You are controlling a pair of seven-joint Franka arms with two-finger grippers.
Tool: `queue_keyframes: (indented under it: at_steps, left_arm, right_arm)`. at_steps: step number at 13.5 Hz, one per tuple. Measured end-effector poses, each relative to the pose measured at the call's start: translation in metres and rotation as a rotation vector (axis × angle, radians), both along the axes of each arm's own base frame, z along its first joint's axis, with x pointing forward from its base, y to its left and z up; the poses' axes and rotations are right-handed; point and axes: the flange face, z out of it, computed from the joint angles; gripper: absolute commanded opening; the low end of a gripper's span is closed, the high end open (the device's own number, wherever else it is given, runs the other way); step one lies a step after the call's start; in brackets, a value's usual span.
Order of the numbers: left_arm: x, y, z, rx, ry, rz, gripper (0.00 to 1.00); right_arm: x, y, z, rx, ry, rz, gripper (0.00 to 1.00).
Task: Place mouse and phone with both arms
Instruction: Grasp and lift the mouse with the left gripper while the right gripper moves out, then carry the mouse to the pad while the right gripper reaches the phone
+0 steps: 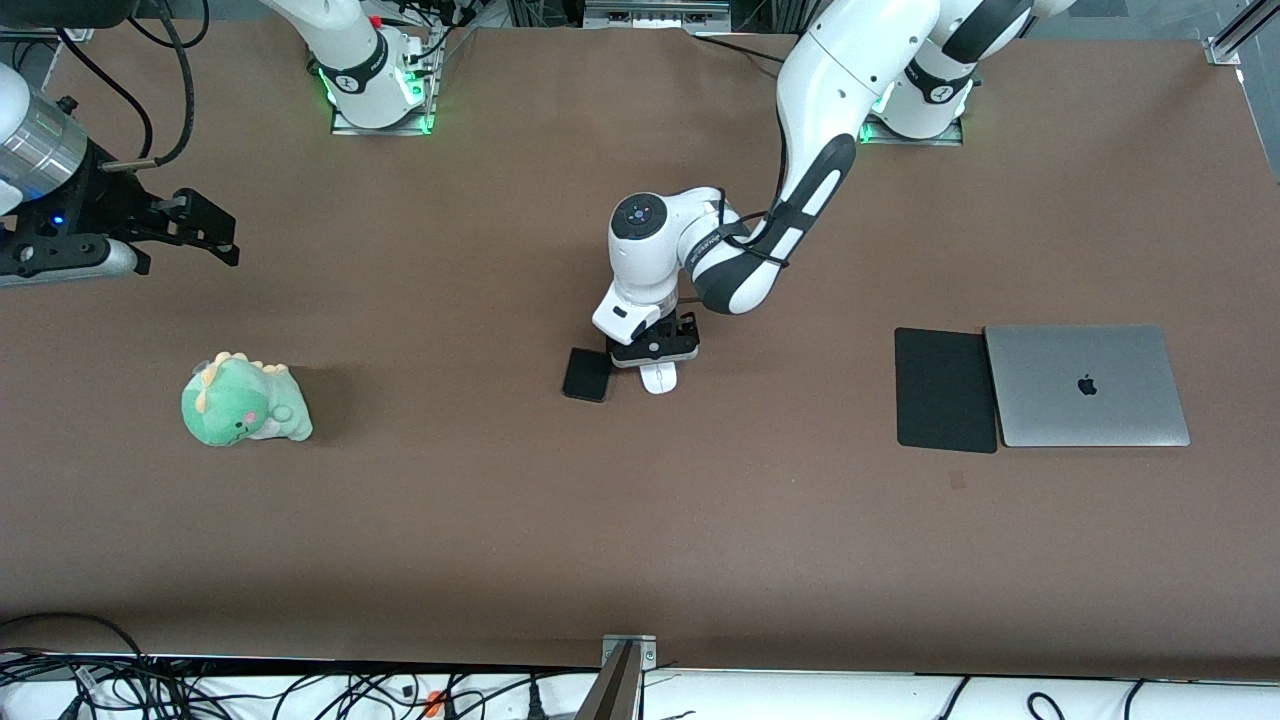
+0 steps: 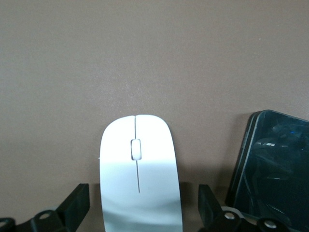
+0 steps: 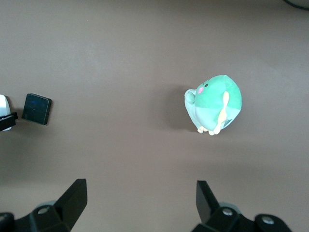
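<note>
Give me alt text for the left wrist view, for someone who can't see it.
A white computer mouse lies on the brown table between the open fingers of the left gripper, which touch neither side. A black phone lies flat on the table just beside the mouse.

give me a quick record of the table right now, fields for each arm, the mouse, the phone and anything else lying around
left gripper: down at mid-table, fingers open on either side of the mouse, not closed on it
right gripper: open, up in the air at the right arm's end of the table, waiting
mouse: white, flat on the table
phone: black, beside the mouse, toward the right arm's end
plush dinosaur: green, toward the right arm's end
mouse pad: black, touching the closed laptop, toward the left arm's end
</note>
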Motion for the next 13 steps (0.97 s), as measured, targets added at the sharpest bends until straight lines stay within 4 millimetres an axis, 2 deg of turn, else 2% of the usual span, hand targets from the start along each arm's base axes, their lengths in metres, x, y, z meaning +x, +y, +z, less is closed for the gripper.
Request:
queue_keyframes:
  at_steps: [1,3,6,8,9,10,12,13]
  left_arm:
    - [0.002,0.001,0.0,0.0,-0.002,0.005,0.45]
    - [0.005,0.004,0.0,0.002,-0.005,0.01,0.36]
    - [0.017,0.008,0.011,-0.004,-0.019,0.029,0.36]
    - [0.044,0.03,0.036,0.024,-0.013,0.074,0.37]
    - [0.063,0.051,0.056,0.034,0.015,0.074,0.37]
    - [0.085,0.082,0.08,0.038,0.067,0.054,0.37]
    - [0.124,0.166,0.122,0.063,0.188,-0.03,0.37]
    - [0.137,0.208,0.137,0.082,0.238,-0.067,0.37]
  right_arm:
    - [0.001,0.001,-0.003,-0.001,0.004,0.0,1.0]
    - [0.006,0.001,-0.013,-0.006,0.021,0.0,1.0]
    - [0.015,0.003,-0.034,-0.016,0.056,0.0,1.0]
    - [0.021,0.005,-0.051,-0.024,0.082,0.001,1.0]
    - [0.023,0.006,-0.057,-0.027,0.093,0.001,1.0]
    - [0.026,0.007,-0.067,-0.036,0.11,0.004,1.0]
    - [0.035,0.011,-0.097,-0.058,0.16,0.009,1.0]
    - [0.038,0.013,-0.109,-0.063,0.176,0.012,1.0]
